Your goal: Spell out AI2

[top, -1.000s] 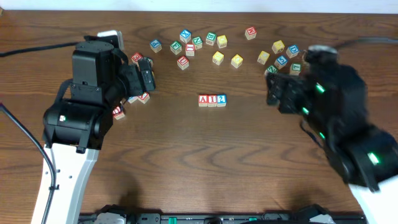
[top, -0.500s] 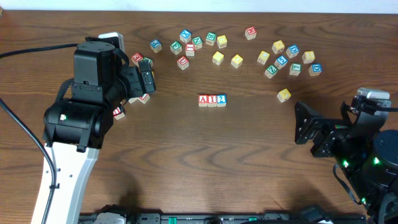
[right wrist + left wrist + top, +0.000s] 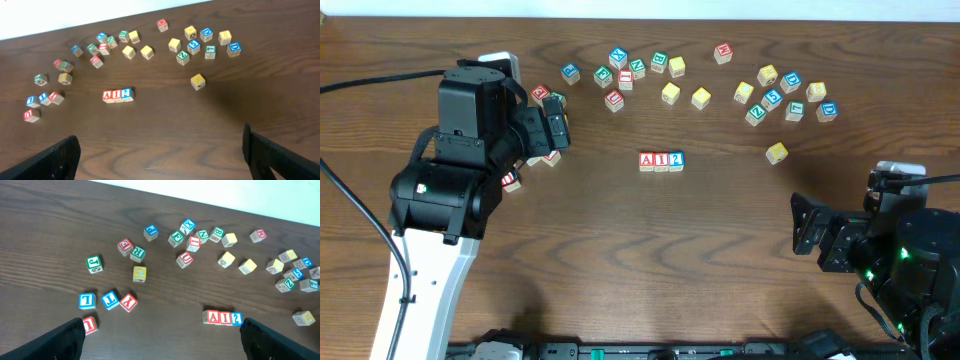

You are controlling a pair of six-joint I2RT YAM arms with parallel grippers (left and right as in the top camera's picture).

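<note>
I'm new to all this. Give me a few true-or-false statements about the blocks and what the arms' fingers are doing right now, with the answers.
1. The A block, I block and 2 block sit side by side in one row. True.
2. The right fingers grip the lone yellow block. False: they are open and empty, and that block lies on the table.
3. The left fingers are open, holding nothing. True.
4. From overhead, the row reads 2IA. False: it reads AI2.
</note>
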